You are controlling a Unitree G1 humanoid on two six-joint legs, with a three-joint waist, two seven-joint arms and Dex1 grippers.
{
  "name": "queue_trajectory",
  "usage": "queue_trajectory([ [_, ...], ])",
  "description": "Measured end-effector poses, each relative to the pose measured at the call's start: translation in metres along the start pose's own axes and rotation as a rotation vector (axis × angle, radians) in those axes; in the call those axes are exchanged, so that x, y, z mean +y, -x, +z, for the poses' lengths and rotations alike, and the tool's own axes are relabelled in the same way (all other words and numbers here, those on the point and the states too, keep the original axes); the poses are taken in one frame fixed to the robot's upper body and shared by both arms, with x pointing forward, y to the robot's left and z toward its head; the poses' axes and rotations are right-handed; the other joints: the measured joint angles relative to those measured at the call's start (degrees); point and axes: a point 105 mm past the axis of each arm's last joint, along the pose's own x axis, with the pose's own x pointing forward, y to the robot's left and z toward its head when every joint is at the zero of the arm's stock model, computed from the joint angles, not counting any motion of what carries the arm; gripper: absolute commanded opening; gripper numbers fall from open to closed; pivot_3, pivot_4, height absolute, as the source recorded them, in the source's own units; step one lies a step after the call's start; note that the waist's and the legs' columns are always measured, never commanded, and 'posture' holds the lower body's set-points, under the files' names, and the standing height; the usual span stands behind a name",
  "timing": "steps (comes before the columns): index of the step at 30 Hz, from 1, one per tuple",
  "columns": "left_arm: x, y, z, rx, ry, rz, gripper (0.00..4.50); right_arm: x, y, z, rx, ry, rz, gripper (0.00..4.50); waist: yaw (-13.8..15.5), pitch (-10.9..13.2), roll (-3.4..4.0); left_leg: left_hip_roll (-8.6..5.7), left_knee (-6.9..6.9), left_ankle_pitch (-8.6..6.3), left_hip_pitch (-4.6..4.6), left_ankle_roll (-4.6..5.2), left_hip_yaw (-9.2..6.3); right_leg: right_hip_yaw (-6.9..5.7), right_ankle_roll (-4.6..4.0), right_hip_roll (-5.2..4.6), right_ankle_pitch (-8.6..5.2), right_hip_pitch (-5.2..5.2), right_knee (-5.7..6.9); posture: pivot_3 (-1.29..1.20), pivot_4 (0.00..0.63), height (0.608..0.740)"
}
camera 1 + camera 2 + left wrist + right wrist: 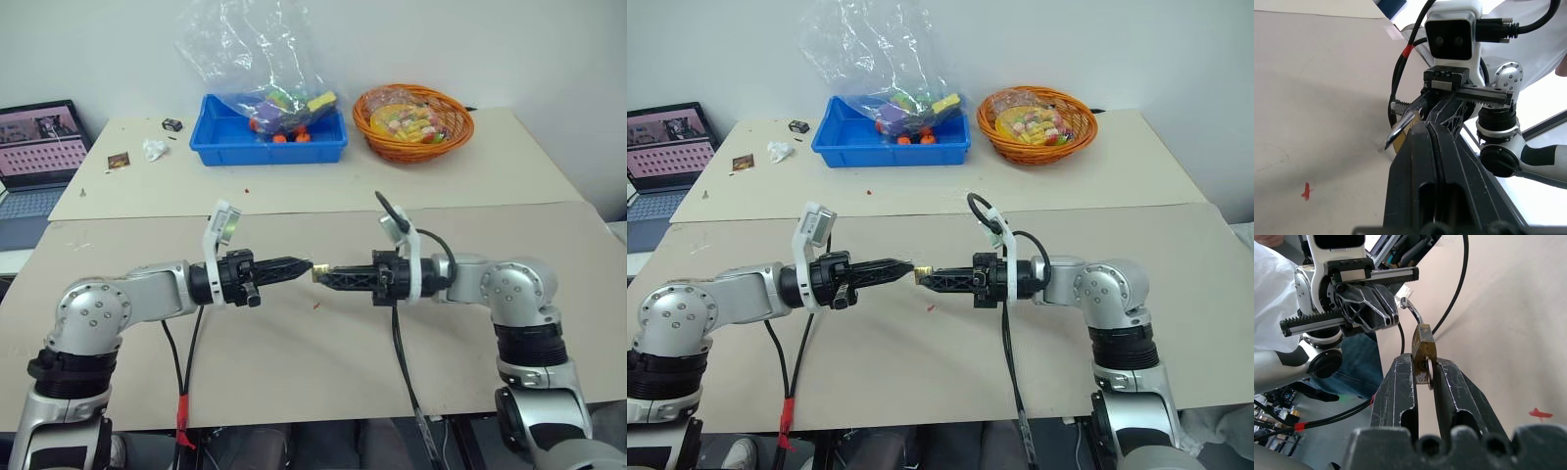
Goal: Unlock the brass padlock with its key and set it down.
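My right gripper [1422, 377] has its jaws nearly closed on the body of the brass padlock [1423, 343], with the key in its base. My left gripper [306, 265] is fully closed on nothing, beside the silver shackle [1409, 308]. The two meet tip to tip above the tan table [294, 352], the lock hanging between them off the surface. At twelve o'clock from the lock sits a blue bin [267, 139] holding a clear plastic bag [250, 59]; at one o'clock, an orange basket [413, 121]. A laptop [37, 147] sits at ten o'clock. Nothing stands between my grippers and these.
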Motion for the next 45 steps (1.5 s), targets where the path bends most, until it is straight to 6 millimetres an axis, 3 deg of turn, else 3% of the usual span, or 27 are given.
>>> queue_trajectory([
  [16,-0.004,0.0,0.001,-0.004,-0.011,-0.006,0.05,0.012,0.005,0.003,-0.004,0.045,0.039,0.4,0.1,0.0,-0.01,0.01,0.0,-0.04,0.0,0.03,0.01,0.0,0.0,0.0,0.0,0.01,-0.06,0.0,0.15,0.74],
  [18,-0.004,-0.001,0.001,-0.005,-0.011,-0.008,0.05,0.001,0.005,-0.001,0.008,0.019,-0.007,0.4,0.1,0.0,-0.02,0.01,0.0,-0.05,0.05,0.03,0.01,0.01,0.0,0.0,0.0,0.06,-0.06,0.0,0.15,0.74],
  [22,-0.008,-0.001,0.001,0.005,-0.056,-0.015,0.05,-0.042,0.014,-0.024,0.053,-0.102,-0.19,0.4,0.2,0.0,-0.03,0.0,0.0,-0.04,0.01,0.03,0.06,0.03,0.0,0.0,0.0,0.01,-0.06,0.0,0.15,0.74],
  [24,-0.011,0.003,-0.004,0.075,-0.275,0.026,0.05,-0.051,0.015,-0.035,0.079,-0.144,-0.216,0.4,0.0,0.1,-0.08,0.02,-0.08,-0.05,-0.09,0.02,0.17,0.12,-0.02,0.02,0.01,-0.11,-0.09,0.0,0.15,0.74],
  [27,-0.019,0.007,-0.006,0.132,-0.598,-0.006,0.05,-0.05,0.015,-0.036,0.083,-0.15,-0.208,0.4,-0.1,0.1,-0.08,0.05,-0.2,-0.11,0.08,0.09,0.4,0.36,-0.03,0.01,0.01,-0.03,-0.19,0.0,0.15,0.74],
  [33,-0.018,0.014,-0.008,0.146,-0.973,-0.082,0.05,-0.042,0.007,-0.038,0.086,-0.225,-0.124,0.4,0.3,0.1,-0.09,0.09,-0.2,-0.12,0.09,0.11,0.39,0.3,0.0,0.01,0.04,0.02,-0.34,0.0,0.15,0.74],
  [40,-0.008,0.022,-0.034,0.151,-1.133,-0.113,0.05,-0.035,0.008,-0.039,0.085,-0.354,-0.052,0.4,0.2,0.1,-0.1,0.09,-0.2,-0.18,0.03,0.21,0.38,0.29,0.06,0.02,0.11,0.02,-0.52,0.0,0.15,0.74],
  [45,-0.003,0.027,-0.052,0.168,-1.129,-0.117,0.05,-0.035,0.006,-0.041,0.081,-0.4,-0.033,0.4,0.2,0.1,-0.09,0.08,-0.2,-0.18,0.06,0.22,0.38,0.29,0.11,0.03,0.18,0.05,-0.56,0.0,0.15,0.74],
])
